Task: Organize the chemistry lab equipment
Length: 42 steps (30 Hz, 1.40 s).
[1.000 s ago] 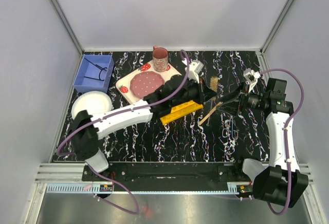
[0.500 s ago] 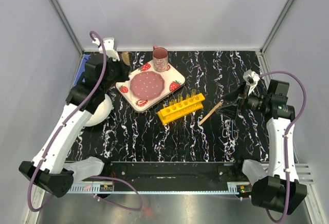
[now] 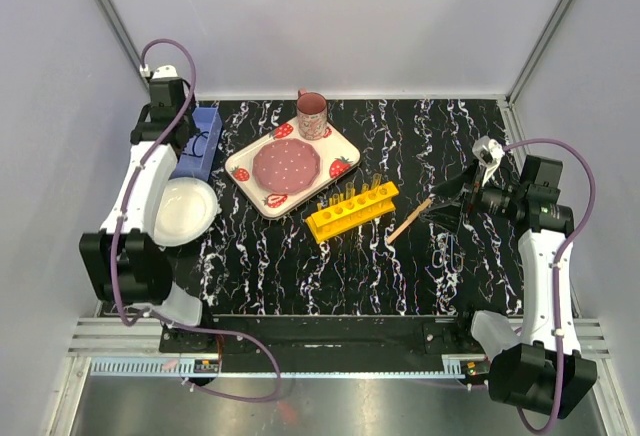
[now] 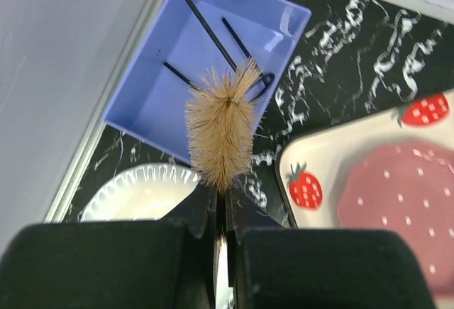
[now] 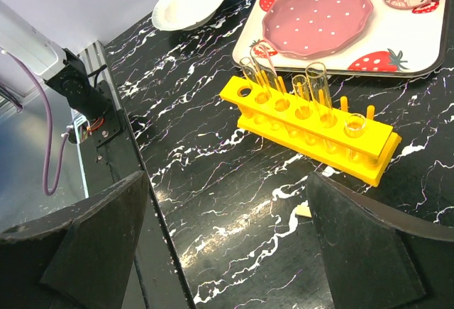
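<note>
- My left pincer (image 4: 221,203) is clamped on the brush (image 4: 221,128), and the bristle head sticks straight out past the jaws.
- The brush's long axis runs in line with my fingers, with its tip over the inside of the blue bin (image 4: 152,89).
- Slim dark tools (image 4: 209,36) lie inside the bin.
- My left arm is right at the bin. My right pincer (image 5: 227,252) is spread wide and empty, well away from the bin, beyond the yellow rack (image 5: 312,132).
- The brush handle is hidden between the jaws, and I can't judge its height above the bin.
</note>
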Available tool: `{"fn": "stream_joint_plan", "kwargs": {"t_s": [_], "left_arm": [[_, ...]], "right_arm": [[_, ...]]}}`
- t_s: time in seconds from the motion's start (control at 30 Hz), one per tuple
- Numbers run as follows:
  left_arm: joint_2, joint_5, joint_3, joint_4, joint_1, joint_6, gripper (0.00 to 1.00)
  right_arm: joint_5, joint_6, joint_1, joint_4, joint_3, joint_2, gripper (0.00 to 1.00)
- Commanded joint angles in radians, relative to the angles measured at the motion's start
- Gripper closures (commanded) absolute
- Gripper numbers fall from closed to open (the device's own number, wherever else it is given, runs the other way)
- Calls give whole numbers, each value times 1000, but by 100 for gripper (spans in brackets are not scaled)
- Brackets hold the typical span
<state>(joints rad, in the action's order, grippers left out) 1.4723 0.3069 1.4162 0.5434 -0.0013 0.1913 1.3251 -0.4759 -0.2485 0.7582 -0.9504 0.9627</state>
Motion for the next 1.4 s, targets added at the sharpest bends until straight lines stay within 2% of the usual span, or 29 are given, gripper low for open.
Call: {"fn": "stream_joint_plan", "kwargs": {"t_s": [0.0,0.4,0.6,0.8,0.93,1.07,1.37], "left_arm": [[144,119,139,-132,49,31,100],[416,127,302,-229,156,155,100],[540,112,440,-183,184,214,100],[646,109,569,-71,193,295,99],[657,116,543,-54,199,319,98],[657,95,510,-40,204,316,93],[665,3,558,32,221,316,66]], "right_arm": [[-6,-15,0,3,-5,-16,2],[16,-101,0,111,-42,28,2],[25,-162,0,174,-60,65,2],[40,-196,-9,211,-71,82,2],[43,-211,-11,225,-76,90,2],[43,-216,-11,227,-77,88,2],[46,-222,-14,234,-82,77,1]]}}
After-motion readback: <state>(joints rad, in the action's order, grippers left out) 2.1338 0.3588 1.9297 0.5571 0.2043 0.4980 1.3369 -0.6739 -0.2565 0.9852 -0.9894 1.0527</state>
